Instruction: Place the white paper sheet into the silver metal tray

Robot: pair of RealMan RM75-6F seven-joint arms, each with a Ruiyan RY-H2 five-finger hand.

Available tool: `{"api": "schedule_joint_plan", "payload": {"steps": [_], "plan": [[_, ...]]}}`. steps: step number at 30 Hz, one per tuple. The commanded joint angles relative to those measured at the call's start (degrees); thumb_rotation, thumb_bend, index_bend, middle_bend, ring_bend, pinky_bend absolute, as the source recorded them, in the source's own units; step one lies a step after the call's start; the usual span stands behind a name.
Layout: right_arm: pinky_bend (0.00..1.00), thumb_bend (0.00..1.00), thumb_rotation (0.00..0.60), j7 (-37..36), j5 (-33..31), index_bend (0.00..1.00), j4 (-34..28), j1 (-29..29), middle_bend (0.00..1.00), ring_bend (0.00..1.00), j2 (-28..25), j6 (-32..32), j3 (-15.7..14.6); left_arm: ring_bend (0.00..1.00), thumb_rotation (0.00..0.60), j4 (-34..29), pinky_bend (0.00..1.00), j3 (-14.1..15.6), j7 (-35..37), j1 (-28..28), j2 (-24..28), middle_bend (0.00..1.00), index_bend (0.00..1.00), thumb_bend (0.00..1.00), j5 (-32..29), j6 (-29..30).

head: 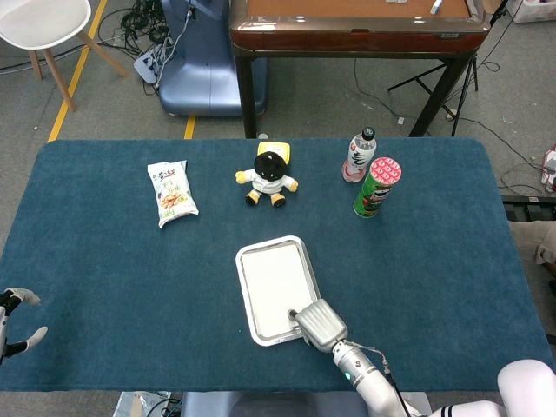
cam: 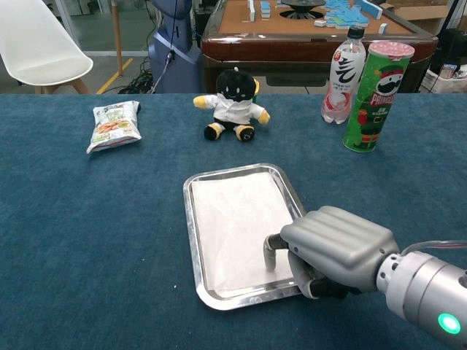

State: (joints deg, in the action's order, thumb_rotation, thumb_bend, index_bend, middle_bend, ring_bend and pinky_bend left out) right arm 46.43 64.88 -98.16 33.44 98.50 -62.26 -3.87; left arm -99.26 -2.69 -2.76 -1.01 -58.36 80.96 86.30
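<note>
Lying flat inside silver metal tray (cam: 191,240), white paper sheet (cam: 230,219), right hand (cam: 332,251) curled, one fingertip pressing its near corner

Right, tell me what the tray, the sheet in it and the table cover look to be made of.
Tray: seemingly polished metal; its silver rim mirrors light.
Sheet: looks like matte white paper, lying flat, no shine.
Table cover: apparently dark blue fabric, felt or short-pile carpet; fuzzy, dull texture.
The right robot hand rests a finger on the sheet.
</note>
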Motion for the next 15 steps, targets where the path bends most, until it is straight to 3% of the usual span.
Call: {"api": "schedule_joint_plan", "payload": {"steps": [1,12,15], "plan": [[1.00,1.00,0.600,-0.46,0.45,0.37,0.09,-0.08,1.00,1.00,-0.08,0.10,0.00,0.35,0.600,-0.04,0.49,0.02,0.03,0.00,0.02,0.36,0.43,0.15,0.05,-0.01],[1.00,1.00,0.600,-2.89,4.24,0.37,-3.55,-0.98,1.00,1.00,-4.65,-2.05,0.39,0.35,0.600,-0.19,0.49,0.15,0.33,0.10,0.16,0.36,0.43,0.15,0.60,0.19],[1.00,0.91,0.600,-4.09,5.63,0.37,-5.02,-1.49,1.00,1.00,-6.96,-3.06,0.49,0.34,0.600,-0.21,0.49,0.18,0.24,0.08,0.10,0.36,0.42,0.15,0.66,0.15]]}}
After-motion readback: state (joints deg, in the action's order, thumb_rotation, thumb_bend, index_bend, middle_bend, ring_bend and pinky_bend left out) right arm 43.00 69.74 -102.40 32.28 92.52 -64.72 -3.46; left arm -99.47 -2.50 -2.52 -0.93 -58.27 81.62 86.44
